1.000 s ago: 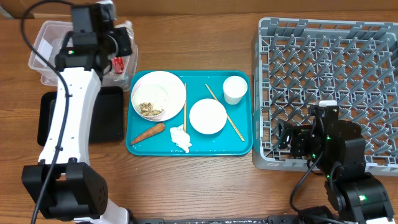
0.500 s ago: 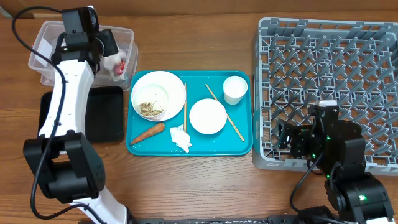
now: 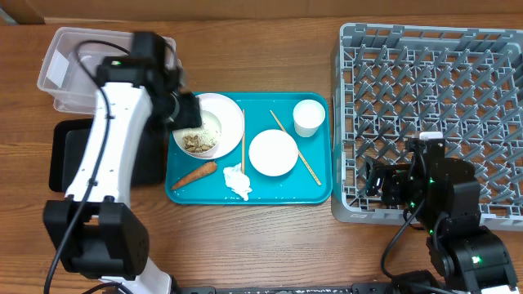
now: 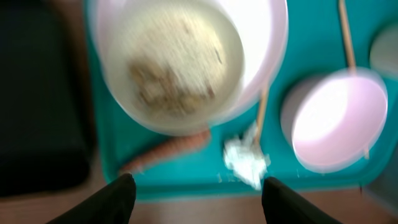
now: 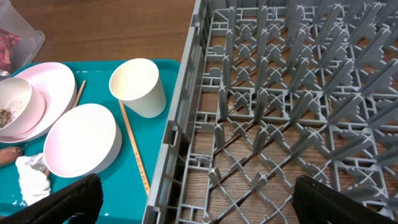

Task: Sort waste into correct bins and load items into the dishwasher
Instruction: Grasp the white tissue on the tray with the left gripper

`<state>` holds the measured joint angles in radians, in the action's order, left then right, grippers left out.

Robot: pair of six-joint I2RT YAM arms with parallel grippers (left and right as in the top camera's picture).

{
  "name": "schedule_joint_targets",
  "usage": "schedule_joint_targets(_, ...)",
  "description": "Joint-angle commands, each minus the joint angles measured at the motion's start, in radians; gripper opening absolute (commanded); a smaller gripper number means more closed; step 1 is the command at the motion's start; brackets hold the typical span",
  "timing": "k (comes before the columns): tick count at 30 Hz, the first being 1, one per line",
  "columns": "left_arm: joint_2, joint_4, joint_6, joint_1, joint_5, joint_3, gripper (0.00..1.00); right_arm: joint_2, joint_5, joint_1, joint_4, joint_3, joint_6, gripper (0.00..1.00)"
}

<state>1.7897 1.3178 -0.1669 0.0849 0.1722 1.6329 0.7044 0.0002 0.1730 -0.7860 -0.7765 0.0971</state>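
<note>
My left gripper (image 3: 186, 110) hovers open and empty over the left side of the large white bowl (image 3: 219, 121), which holds rice and brown scraps (image 4: 177, 65). The left wrist view is blurred. On the teal tray below the bowl lie an orange carrot (image 3: 194, 174) and a crumpled tissue (image 3: 237, 181). The smaller bowl (image 3: 273, 153), the cup (image 3: 308, 117) and two chopsticks (image 3: 296, 149) sit further right. My right gripper (image 5: 199, 199) stands open over the front left corner of the grey dish rack (image 3: 433, 106). A red wrapper (image 5: 9, 46) lies in the clear tub (image 3: 69, 69).
The black tray (image 3: 64, 155) lies left of the teal tray (image 3: 315, 192), partly under my left arm. The rack's wall stands close to the teal tray's right edge. Bare wooden table (image 3: 261, 245) runs along the front.
My left gripper has left the clear tub and is now opening, and the arm has swung right and forward to the large bowl. The right arm has not moved.
</note>
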Motion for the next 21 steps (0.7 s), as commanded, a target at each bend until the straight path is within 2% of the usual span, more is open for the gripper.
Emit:
schedule_joint_targets(1,-0.007,0.046,-0.067,0.077,0.037,-0.051,0.68,-0.005,-0.001,0.008,0.005,-0.031,0.004,1.00)
schedule_joint_targets(5,-0.007,0.006,-0.133,0.148,0.038,-0.150,0.70,-0.005,-0.001,0.008,0.005,-0.031,0.004,1.00)
schedule_joint_targets(11,-0.007,-0.177,-0.208,0.228,0.037,-0.316,0.72,-0.005,-0.001,0.008,0.005,-0.031,0.004,1.00)
schedule_joint_targets(15,-0.007,-0.327,-0.208,0.259,0.028,-0.419,0.72,-0.005,-0.001,0.008,0.005,-0.031,0.004,1.00)
schedule_joint_targets(21,0.006,-0.449,-0.209,0.262,0.011,-0.505,0.71,-0.005,-0.001,0.008,0.005,-0.031,0.004,1.00)
